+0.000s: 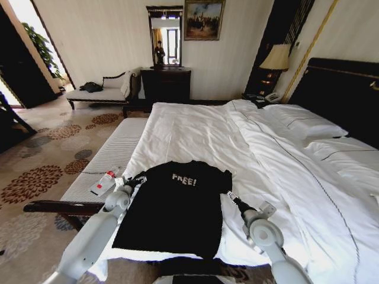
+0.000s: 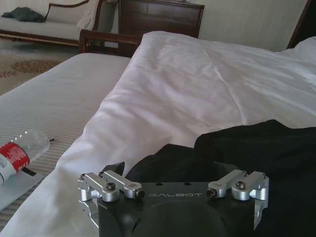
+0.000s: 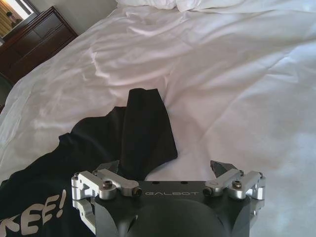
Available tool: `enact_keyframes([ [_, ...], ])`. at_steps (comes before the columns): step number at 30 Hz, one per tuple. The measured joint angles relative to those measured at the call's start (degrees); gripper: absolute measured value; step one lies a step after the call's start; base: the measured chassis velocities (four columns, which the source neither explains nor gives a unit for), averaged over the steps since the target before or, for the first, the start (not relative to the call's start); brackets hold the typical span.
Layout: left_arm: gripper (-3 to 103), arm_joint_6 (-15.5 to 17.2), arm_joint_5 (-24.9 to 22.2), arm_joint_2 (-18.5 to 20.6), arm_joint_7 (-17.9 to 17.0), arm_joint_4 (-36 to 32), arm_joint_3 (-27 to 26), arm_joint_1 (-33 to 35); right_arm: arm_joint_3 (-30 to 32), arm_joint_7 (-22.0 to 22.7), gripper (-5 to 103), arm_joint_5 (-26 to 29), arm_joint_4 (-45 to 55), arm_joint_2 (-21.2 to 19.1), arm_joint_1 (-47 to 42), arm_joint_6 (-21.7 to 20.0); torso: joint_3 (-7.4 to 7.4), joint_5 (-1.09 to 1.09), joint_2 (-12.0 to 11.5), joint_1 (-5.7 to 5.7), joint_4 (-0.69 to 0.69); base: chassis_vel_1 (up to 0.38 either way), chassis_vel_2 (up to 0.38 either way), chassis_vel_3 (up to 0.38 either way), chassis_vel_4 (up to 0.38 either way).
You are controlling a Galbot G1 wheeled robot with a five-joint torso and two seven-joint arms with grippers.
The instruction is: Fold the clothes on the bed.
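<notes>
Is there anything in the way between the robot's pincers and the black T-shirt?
Nothing visible is in the way. The left pincer is right at one sleeve of the black T-shirt, and the right pincer is right at the other sleeve. The shirt lies flat on the white bed. The small bottle sits off on the striped bench.

White "FREE!" lettering crosses the chest of the black short-sleeved cotton T-shirt (image 1: 177, 207). "GALBOT" is printed on the black body behind each tool, left (image 2: 174, 183) and right (image 3: 168, 181). The clear plastic bottle's (image 2: 19, 150) red label is unreadable.
</notes>
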Motion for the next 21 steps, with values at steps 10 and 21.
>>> enact_keyframes([
  [10, 101, -1.2, 1.4, 1.7, 1.0, 0.3, 3.0, -1.8, -0.1, 0.5, 100, -0.2, 0.5, 0.5, -0.7, 0.0, 0.00, -0.01, 0.0, 0.00, -0.02, 0.000, 0.000, 0.000, 0.000],
  [21, 58, -1.1, 0.2, 0.7, 0.0, 1.8, 5.4, -3.7, 0.2, 1.0, 100, -0.1, 0.8, 0.9, -1.0, 0.0, 0.00, -0.01, 0.0, 0.00, -0.01, 0.000, 0.000, 0.000, 0.000],
])
